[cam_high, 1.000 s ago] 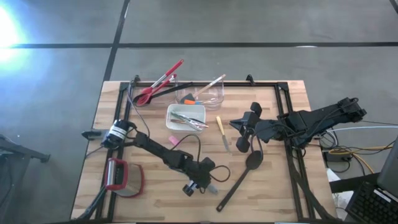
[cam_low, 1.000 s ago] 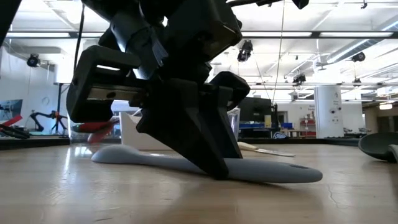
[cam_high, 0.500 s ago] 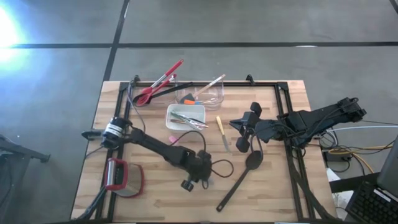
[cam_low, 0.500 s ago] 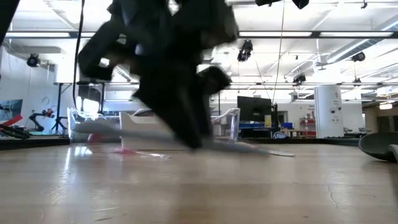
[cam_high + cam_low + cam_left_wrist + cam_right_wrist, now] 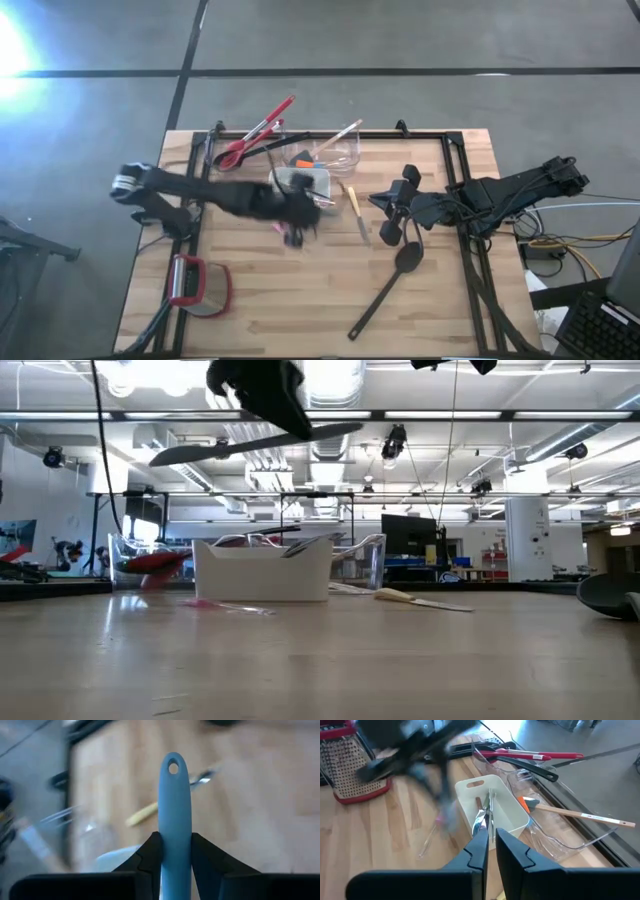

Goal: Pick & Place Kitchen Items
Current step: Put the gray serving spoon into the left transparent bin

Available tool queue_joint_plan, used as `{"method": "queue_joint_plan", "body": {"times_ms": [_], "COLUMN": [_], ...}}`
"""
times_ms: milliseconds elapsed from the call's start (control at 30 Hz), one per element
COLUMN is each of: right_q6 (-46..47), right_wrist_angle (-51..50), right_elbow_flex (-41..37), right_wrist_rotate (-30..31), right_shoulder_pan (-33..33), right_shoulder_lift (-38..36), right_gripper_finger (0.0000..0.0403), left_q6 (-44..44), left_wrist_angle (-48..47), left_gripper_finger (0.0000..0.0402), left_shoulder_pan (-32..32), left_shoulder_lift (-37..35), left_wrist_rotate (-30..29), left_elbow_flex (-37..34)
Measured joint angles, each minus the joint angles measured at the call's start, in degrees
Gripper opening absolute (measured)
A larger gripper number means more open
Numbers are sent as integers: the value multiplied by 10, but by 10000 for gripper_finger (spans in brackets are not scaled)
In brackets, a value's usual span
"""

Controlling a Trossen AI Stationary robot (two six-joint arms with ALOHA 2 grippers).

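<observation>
In the high view, the left gripper [image 5: 296, 222] is seen blurred beside the white dish [image 5: 322, 178], near the middle of the table [image 5: 440, 300]; the spatula it carries cannot be made out there. The right gripper [image 5: 392, 232] is held high above the table, with a wooden-handled knife [image 5: 357, 213] lying between the two arms; whether its fingers are apart cannot be told from here. In the low view, the spatula [image 5: 250, 442] is seen lifted well clear of the wood, roughly level, above the dish [image 5: 262, 568], with the left gripper [image 5: 262, 390] clamped on it off-centre. In the left wrist view, the fingers [image 5: 150, 855] are closed tight on the blue handle of the spatula [image 5: 174, 815], whose hanging hole points away from the camera. The piece is judged light, with a stiff handle and a softer, somewhat rubbery blade; its smooth coating could slip or pivot in a narrow pinch, so a hold on the handle nearer the balance point would be safer. In the right wrist view, the right fingers [image 5: 481, 851] are seen nearly together with nothing between them, facing the dish [image 5: 507, 809] with metal tongs [image 5: 484, 815] inside.
</observation>
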Motion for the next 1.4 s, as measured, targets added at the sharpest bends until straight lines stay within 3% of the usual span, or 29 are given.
{"method": "queue_joint_plan", "body": {"times_ms": [200,333,500,667,900,1133,1267,1400], "right_q6": [3,2,-11,-35,-43,-42,-34,-34], "right_wrist_angle": [0,0,0,-2,-22,-22,-22,-21], "right_elbow_flex": [0,0,0,0,0,0,0,0], "right_wrist_rotate": [-2,-1,3,5,5,5,4,4], "right_shoulder_pan": [0,-1,-8,-29,-58,-67,-67,-68], "right_shoulder_lift": [0,0,0,0,0,0,0,0], "right_gripper_finger": [29,29,28,28,28,29,29,29], "left_q6": [5,5,3,33,59,92,97,97], "left_wrist_angle": [19,17,37,34,47,67,101,145], "left_gripper_finger": [80,80,80,80,80,80,80,80], "left_shoulder_pan": [147,260,399,484,551,582,602,620], "left_shoulder_lift": [-122,-165,-169,-140,-104,-75,-63,-59], "left_wrist_rotate": [65,128,264,295,362,373,417,424], "left_elbow_flex": [-57,-71,-70,-70,-85,-114,-143,-174]}}
